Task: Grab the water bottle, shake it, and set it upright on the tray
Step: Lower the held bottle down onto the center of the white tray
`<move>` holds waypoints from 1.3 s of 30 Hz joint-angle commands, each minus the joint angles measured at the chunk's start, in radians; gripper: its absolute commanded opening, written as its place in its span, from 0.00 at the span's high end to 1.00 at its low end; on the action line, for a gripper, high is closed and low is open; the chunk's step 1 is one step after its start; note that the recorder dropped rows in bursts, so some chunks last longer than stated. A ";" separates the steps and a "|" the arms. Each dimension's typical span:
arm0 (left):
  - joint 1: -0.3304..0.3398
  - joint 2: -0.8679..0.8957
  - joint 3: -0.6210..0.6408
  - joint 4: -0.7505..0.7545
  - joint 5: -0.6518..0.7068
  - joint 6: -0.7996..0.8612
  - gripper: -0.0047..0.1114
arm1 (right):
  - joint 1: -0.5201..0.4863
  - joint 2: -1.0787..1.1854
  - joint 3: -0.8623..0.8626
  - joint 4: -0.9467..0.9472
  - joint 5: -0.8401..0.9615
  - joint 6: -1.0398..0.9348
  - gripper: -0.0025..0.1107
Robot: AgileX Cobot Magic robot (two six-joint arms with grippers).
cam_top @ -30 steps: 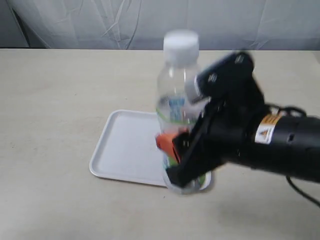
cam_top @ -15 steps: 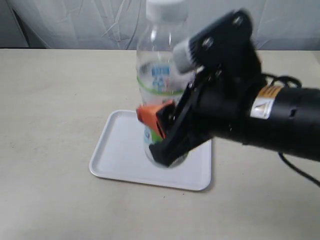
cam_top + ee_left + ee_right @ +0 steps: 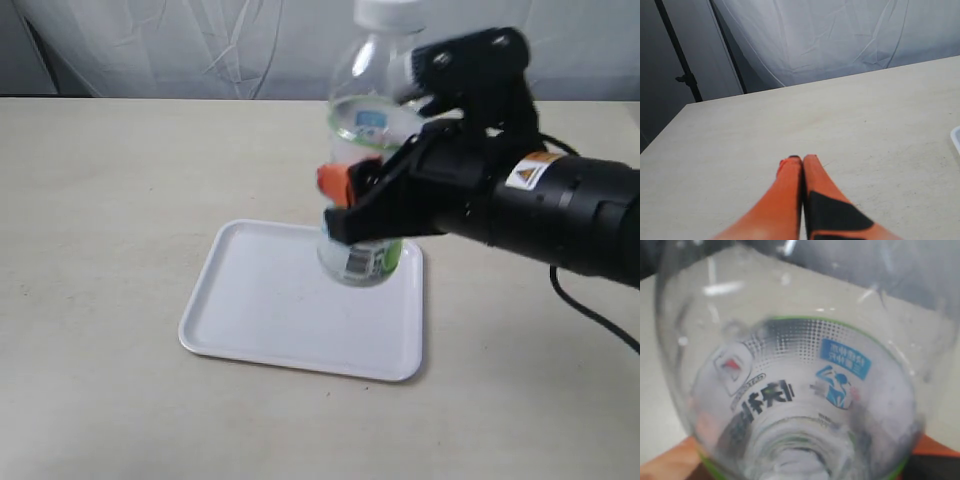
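Right arm: black, comes in from the right of the exterior view, forearm roughly level, yellow warning sticker on its casing
Right hand: turned toward the left of that view, one orange fingertip showing in front, clamped around the water bottle
Grip point: on the bottle's lower body, at the green-edged label, cap well above the hand
Bottle pose: near upright, cap end leaning slightly toward the arm, cap partly cut off by the upper edge of the exterior view
Bottle seen from the right wrist: fills the picture, clear wall and label with blue patch, orange pads at either side
Bottle versus tray: base over the tray's far right part; held well clear above it
Tray: flat on the tabletop
Left hand: orange fingers pressed together, holding nothing, above bare tabletop, well apart from the bottle
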 commanded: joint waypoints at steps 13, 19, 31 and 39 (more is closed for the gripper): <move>0.000 -0.005 0.004 -0.003 0.002 -0.004 0.96 | 0.174 -0.009 -0.007 -0.001 -0.077 -0.178 0.99; 0.000 -0.005 0.004 -0.003 0.002 -0.004 0.96 | -0.011 -0.009 0.022 0.289 -0.177 -0.253 0.99; 0.000 -0.005 0.004 -0.003 0.002 -0.004 0.96 | 0.242 0.032 0.008 -0.129 -0.175 -0.002 0.99; 0.000 -0.005 0.004 -0.003 0.002 -0.004 0.96 | 0.070 0.034 0.044 0.097 -0.252 -0.127 0.99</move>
